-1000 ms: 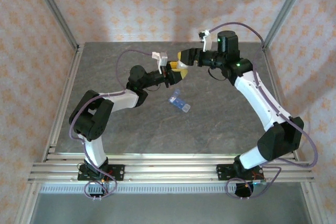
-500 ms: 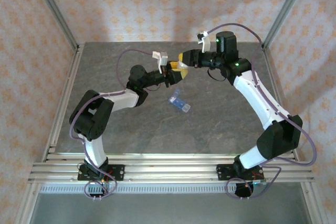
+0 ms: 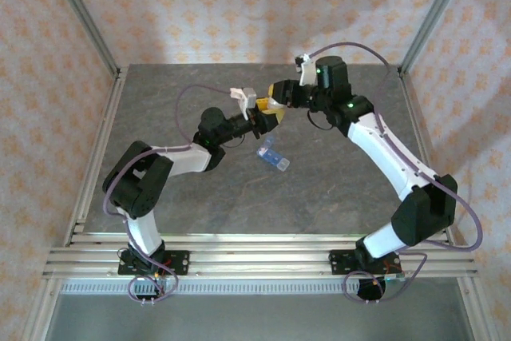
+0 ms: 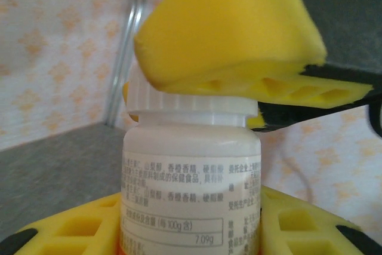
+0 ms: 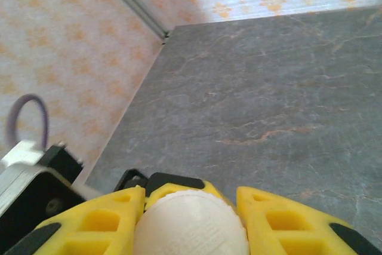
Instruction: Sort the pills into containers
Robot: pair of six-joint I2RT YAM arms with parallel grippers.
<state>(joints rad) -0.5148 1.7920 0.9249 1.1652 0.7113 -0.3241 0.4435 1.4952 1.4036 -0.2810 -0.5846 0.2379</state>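
Observation:
My left gripper (image 3: 266, 120) is shut on the body of a white-labelled pill bottle (image 4: 191, 189) and holds it upright above the back of the table. The bottle's yellow-gripped sides show low in the left wrist view. My right gripper (image 3: 277, 98) comes from the right and is shut on the bottle's ribbed white cap (image 5: 190, 225), with one yellow finger (image 4: 233, 34) lying over the cap (image 4: 191, 104). The containers, a small translucent light-blue pill box (image 3: 273, 155), lie on the table just in front of the two grippers. The pills are out of view.
The grey stone-patterned table (image 3: 335, 189) is ringed by an aluminium frame with papered walls behind. Upright posts stand at the back left (image 3: 84, 17) and back right (image 3: 435, 9). Purple cables loop over both arms.
My right gripper has closed onto the bottle's cap. Both grippers and the bottle have moved slightly down.

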